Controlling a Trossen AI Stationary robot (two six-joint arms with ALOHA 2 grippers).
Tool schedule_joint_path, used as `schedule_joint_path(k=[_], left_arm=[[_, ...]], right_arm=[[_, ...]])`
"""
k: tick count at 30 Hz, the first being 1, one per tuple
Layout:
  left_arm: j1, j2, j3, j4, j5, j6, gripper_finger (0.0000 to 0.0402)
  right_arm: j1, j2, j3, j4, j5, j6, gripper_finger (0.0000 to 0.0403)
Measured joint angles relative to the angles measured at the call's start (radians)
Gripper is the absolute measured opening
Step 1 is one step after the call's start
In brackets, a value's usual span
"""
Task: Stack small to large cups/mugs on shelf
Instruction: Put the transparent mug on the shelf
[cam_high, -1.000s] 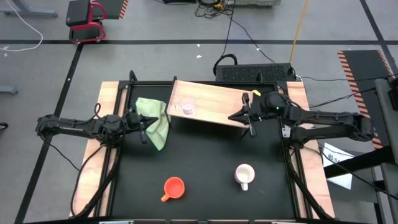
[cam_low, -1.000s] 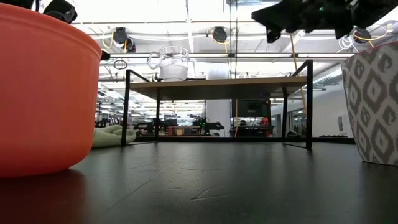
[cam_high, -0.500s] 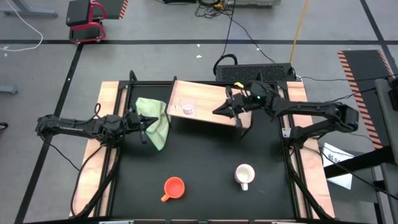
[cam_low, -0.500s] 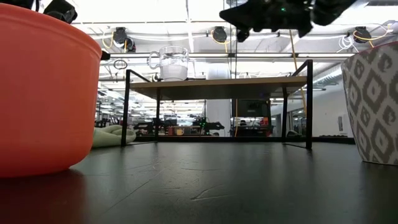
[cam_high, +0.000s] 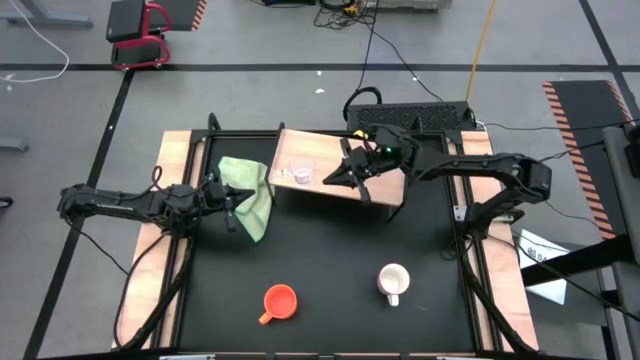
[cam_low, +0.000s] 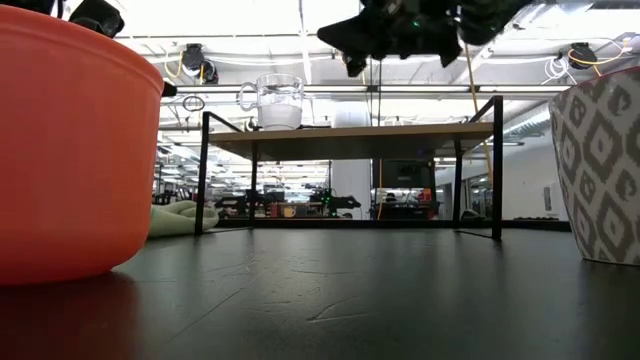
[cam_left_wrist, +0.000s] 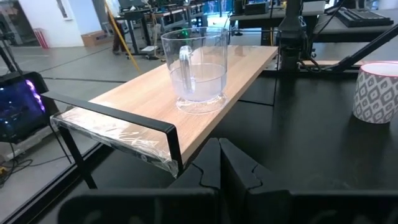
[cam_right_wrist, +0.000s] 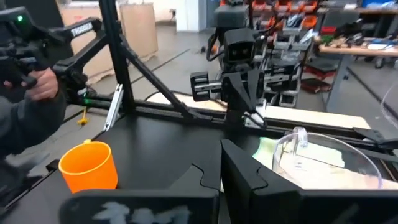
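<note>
The clear glass cup (cam_high: 302, 172) stands upright on the left part of the wooden shelf (cam_high: 345, 160); it also shows in the low view (cam_low: 278, 103). The orange mug (cam_high: 280, 300) and the white patterned mug (cam_high: 393, 282) stand on the black tabletop near the front edge. My right gripper (cam_high: 335, 178) is shut and empty above the shelf, just right of the glass cup (cam_right_wrist: 329, 163). My left gripper (cam_high: 234, 203) is shut and empty at the table's left, beside the green cloth, facing the glass cup (cam_left_wrist: 196, 71).
A light green cloth (cam_high: 250, 190) lies crumpled on the table left of the shelf. The shelf stands on thin dark legs (cam_low: 204, 170). A person (cam_right_wrist: 28, 99) stands beyond the table in the right wrist view. Bare black tabletop (cam_high: 330, 250) lies between the shelf and the mugs.
My right gripper has moved toward the table's left edge, above the shelf, from the shelf's right end to a spot close beside the glass cup. The cups and the left arm have kept still.
</note>
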Motion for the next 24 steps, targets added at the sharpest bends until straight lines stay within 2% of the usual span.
schedule_joint_path(k=[9,17,21,24], left_arm=[[0.000,0.000,0.000,-0.003,0.000,0.001,0.0000],[0.000,0.000,0.000,-0.009,0.000,0.011,0.0000],[0.000,0.000,0.000,-0.002,0.000,0.012,0.0000],[0.000,0.000,0.000,-0.009,0.000,0.008,0.0001]], right_arm=[[-0.013,0.038,0.283,-0.422,-0.013,-0.161,0.0000],[-0.043,0.048,0.314,-0.469,0.005,-0.167,0.0000],[-0.031,0.109,0.314,-0.451,0.036,-0.185,0.0000],[-0.029,0.170,0.381,-0.514,0.049,-0.219,0.0000]])
